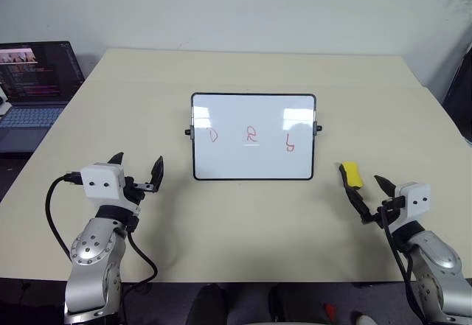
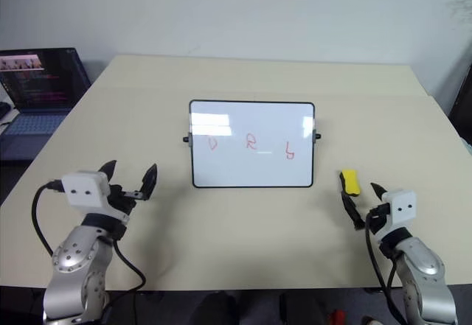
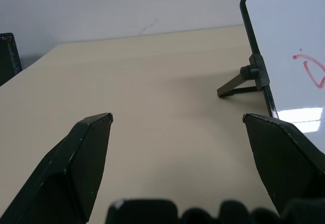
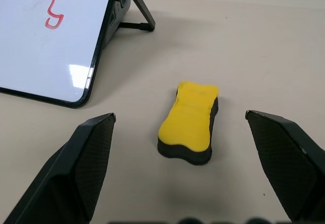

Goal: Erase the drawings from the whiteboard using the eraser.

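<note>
The whiteboard (image 1: 253,137) stands propped on the middle of the beige table, with three small red drawings (image 1: 251,135) in a row on it. The yellow eraser (image 1: 353,175) with a dark underside lies flat on the table to the board's right. My right gripper (image 1: 364,189) hovers open just in front of the eraser (image 4: 189,122), which sits a short way beyond its spread fingers (image 4: 81,158) without touching them. Over at the front left, my left gripper (image 1: 137,169) is open and empty, off the board's left side (image 3: 259,71).
An open laptop (image 1: 33,89) stands at the far left, off the table's (image 1: 243,222) left edge. The table's front edge runs just below both arms. A pale wall stands behind the table.
</note>
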Robot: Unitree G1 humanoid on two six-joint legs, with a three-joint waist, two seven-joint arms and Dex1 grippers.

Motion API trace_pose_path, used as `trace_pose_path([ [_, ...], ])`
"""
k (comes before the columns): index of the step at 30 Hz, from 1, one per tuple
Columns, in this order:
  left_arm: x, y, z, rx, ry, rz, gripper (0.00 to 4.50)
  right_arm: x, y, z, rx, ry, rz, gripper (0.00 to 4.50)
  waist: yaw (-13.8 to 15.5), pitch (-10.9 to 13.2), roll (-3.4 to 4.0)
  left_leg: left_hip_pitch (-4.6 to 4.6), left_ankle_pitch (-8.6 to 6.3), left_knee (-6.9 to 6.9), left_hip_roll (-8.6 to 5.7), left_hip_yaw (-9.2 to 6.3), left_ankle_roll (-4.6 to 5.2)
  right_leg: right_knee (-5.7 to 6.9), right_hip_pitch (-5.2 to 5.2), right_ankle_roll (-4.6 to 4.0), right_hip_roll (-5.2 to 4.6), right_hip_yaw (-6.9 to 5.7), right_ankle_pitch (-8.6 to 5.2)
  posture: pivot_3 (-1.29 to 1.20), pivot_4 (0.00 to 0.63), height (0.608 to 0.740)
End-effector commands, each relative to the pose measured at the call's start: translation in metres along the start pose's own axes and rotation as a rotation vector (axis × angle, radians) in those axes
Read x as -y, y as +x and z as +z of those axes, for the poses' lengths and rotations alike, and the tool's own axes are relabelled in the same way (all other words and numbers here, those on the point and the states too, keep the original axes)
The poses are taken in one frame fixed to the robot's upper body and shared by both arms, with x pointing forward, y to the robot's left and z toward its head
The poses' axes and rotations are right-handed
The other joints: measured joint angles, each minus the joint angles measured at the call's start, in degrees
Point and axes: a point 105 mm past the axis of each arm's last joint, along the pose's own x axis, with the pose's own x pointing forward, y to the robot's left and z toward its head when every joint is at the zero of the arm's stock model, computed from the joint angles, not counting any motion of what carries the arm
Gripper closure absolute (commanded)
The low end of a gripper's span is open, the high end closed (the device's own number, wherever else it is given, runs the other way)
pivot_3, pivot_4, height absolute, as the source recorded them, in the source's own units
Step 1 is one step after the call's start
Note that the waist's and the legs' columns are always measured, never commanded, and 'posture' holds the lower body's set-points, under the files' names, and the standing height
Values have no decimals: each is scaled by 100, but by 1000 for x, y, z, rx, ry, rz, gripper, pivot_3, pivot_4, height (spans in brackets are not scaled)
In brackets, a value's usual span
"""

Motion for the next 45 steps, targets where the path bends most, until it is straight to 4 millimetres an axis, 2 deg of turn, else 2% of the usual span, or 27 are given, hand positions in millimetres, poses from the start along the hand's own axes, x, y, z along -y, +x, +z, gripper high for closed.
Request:
trace_pose_path([
  [1, 6, 1, 0, 8, 0, -32, 0, -1, 0, 19, 51, -19, 9, 39, 1, 0, 0, 1, 0, 0, 0, 0, 0, 1, 0, 0, 0, 0, 0, 0, 150, 740],
  [4, 6, 4, 4, 24, 6, -27, 0, 5, -1, 16, 45, -42, -29, 39, 2, 0, 0, 1, 0, 0, 0, -1, 0, 1, 1, 0, 1, -1, 0, 0, 150, 740],
  [8, -3, -4, 11, 28, 34, -42, 0, -3, -1, 32, 89, -65, -3, 39, -6, 0, 1, -1, 0, -2, 0, -1, 0, -3, 0, 0, 1, 0, 0, 0, 150, 740],
  [11, -20, -7, 16, 27, 71, -32, 0, -6, 2, 42, 121, -55, 2, 39, -22, 0, 1, 2, 0, -3, 6, 1, 0, 0, -1, 0, 5, 0, 0, 0, 150, 740],
  [13, -28, -5, 27, 50, 87, -51, 0, -8, 5, 49, 147, -32, 4, 39, -14, 0, 2, 3, 0, -2, 8, -1, 0, 1, -1, 0, 6, -2, 0, 0, 150, 740],
  [15, -27, -3, 35, 67, 100, -107, 0, -11, 7, 51, 160, -16, 3, 39, -7, 0, 2, 2, 0, -1, 8, -4, 0, 3, -1, 0, 7, -5, -1, 0, 150, 740],
  [17, -15, 2, 48, 81, 104, -229, 0, -6, 10, 56, 175, -6, -41, 39, 16, 1, 2, 2, 0, -1, 7, -3, 0, 0, 1, 0, 6, -4, -1, 0, 150, 740],
  [20, 31, 14, 59, 60, 99, -570, 0, 2, 6, 69, 193, 10, -96, 39, 87, 4, 5, -5, 1, 3, 2, -6, -1, -1, -1, -1, 4, -8, 0, 0, 150, 740],
  [24, 75, 11, 63, 30, 84, -885, 0, 0, 1, 70, 158, 120, -154, 39, 120, 2, 18, -3, 0, -1, -4, 1, -1, -4, 0, 0, 3, -2, -1, 0, 150, 740],
  [26, 88, 6, 64, 10, 84, -1008, 0, -6, 4, 67, 108, 134, -160, 39, 91, 4, 20, -8, 0, -2, 1, 2, -1, -8, -4, -1, 5, 0, -1, 0, 150, 740],
  [29, 94, 4, 62, -18, 92, -1103, 0, -11, 9, 66, 42, 136, -186, 39, 8, 6, 23, -16, 0, -5, 7, 16, -1, 4, -27, -2, 12, 16, -1, 0, 150, 740],
  [33, 109, 0, 58, -21, 90, -1210, 0, -15, 13, 64, -33, 54, -207, 39, -29, 7, 25, -11, 0, -5, 11, 37, -1, 25, -43, -3, 22, 41, -4, 0, 150, 740],
  [37, 119, 5, 61, 0, 106, -1276, 0, -21, 19, 62, -67, 41, -200, 39, -22, 8, 23, -11, 0, -2, 9, 50, 0, 25, -45, 3, 23, 50, -8, 0, 150, 740],
  [40, 122, 11, 58, 14, 120, -1284, 0, -24, 24, 49, -117, 24, -191, 39, -20, 7, 23, -12, -1, -3, 7, 58, 1, 24, -49, 4, 24, 57, -8, 0, 150, 740],
  [45, 128, 13, 67, 54, 140, -1318, 0, -8, 38, 48, -118, 54, -274, 39, -32, 9, 21, -12, -1, -3, 9, 81, 2, 27, -57, -1, 24, 77, -5, 0, 150, 740],
])
